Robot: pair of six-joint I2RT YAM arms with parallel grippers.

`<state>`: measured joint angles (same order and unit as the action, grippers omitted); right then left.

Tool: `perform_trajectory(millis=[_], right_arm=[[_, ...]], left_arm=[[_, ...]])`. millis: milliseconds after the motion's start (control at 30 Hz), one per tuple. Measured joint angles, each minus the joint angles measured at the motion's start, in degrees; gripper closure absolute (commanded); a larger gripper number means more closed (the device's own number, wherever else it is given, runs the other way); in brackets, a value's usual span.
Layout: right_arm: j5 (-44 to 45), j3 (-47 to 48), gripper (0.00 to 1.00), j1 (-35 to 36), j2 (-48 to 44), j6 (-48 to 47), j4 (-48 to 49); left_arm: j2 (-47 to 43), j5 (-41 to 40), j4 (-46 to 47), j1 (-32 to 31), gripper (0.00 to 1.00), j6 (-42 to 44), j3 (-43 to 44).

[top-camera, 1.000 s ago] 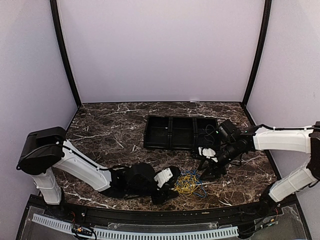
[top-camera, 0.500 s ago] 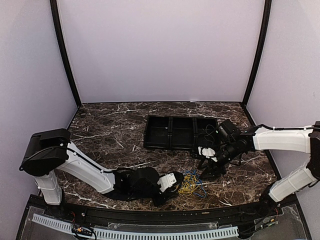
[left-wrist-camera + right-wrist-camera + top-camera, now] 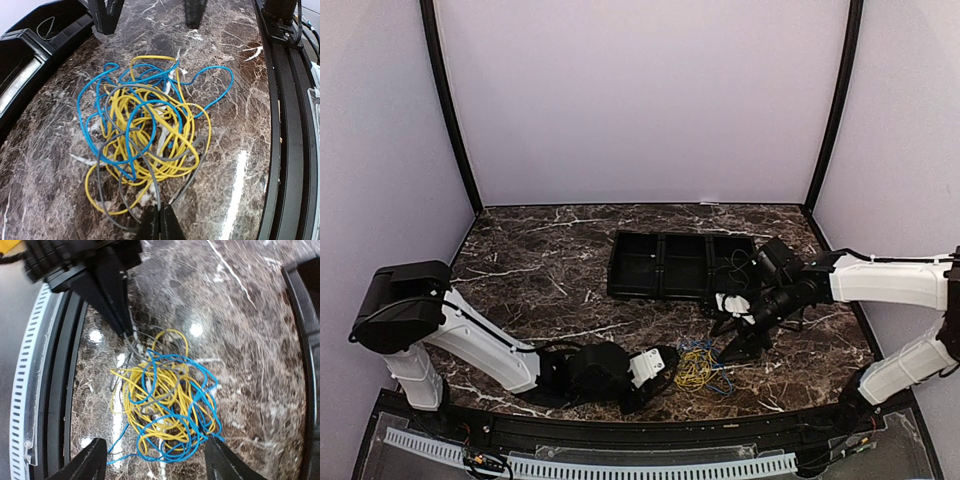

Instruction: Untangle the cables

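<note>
The cables [image 3: 698, 368] lie in one tangle of yellow, blue and grey wire [image 3: 150, 130] on the marble near the front edge. My left gripper [image 3: 160, 223] is low at the tangle's left side [image 3: 665, 365], jaws pressed together on a grey cable strand [image 3: 156, 192]. My right gripper [image 3: 159, 462] hangs open over the tangle's right side [image 3: 735, 345]. The pile [image 3: 167, 405] sits between its spread fingers, which touch nothing. The right wrist view shows the left gripper's tip [image 3: 124, 326] at the pile's edge.
A black three-compartment tray [image 3: 682, 265] stands behind the tangle, with a thin dark wire [image 3: 738, 262] in its right compartment. The table's black front rail [image 3: 285, 125] runs close beside the pile. The tray's wall [image 3: 305, 315] shows at the right.
My left gripper has shut on the grey strand at the tangle's edge. My right gripper's fingers have spread wider over the pile.
</note>
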<state>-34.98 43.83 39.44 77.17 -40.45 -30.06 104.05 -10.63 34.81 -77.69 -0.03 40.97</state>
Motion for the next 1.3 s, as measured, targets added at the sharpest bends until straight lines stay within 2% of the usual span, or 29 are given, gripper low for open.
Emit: perform_trajectory(millis=[167,367,600,733,867,1100,1300], right_arm=[[-0.3,1.2,0.25,4.9,-0.6,-0.4,2.8],[0.4,1.7,0.23,10.7,4.6,0.3,10.0],[1.9,1.7,0.27,14.1,9.4,0.4,15.6],[3.3,1.7,0.36,14.2,12.5,0.3,17.2],[4.2,1.7,0.54,14.5,14.8,-0.3,18.4],[5.3,2.4,0.74,15.2,17.0,-0.2,19.2],[5.6,3.5,0.77,15.6,17.1,0.0,20.2]], left_arm=[[-4.4,-1.8,3.3,0.0,1.0,-2.4,-4.1],[-6.4,-2.7,8.1,0.0,1.0,-6.4,-7.3],[-8.7,-3.9,12.2,0.0,1.0,-10.1,-11.5],[-10.7,-4.7,13.7,0.0,1.0,-11.3,-12.8],[-13.4,-5.5,14.6,0.0,1.0,-11.7,-13.2],[-20.4,-7.3,13.9,0.0,1.0,-12.0,-15.3],[-35.6,-11.3,6.6,0.0,1.0,-10.2,-16.1]])
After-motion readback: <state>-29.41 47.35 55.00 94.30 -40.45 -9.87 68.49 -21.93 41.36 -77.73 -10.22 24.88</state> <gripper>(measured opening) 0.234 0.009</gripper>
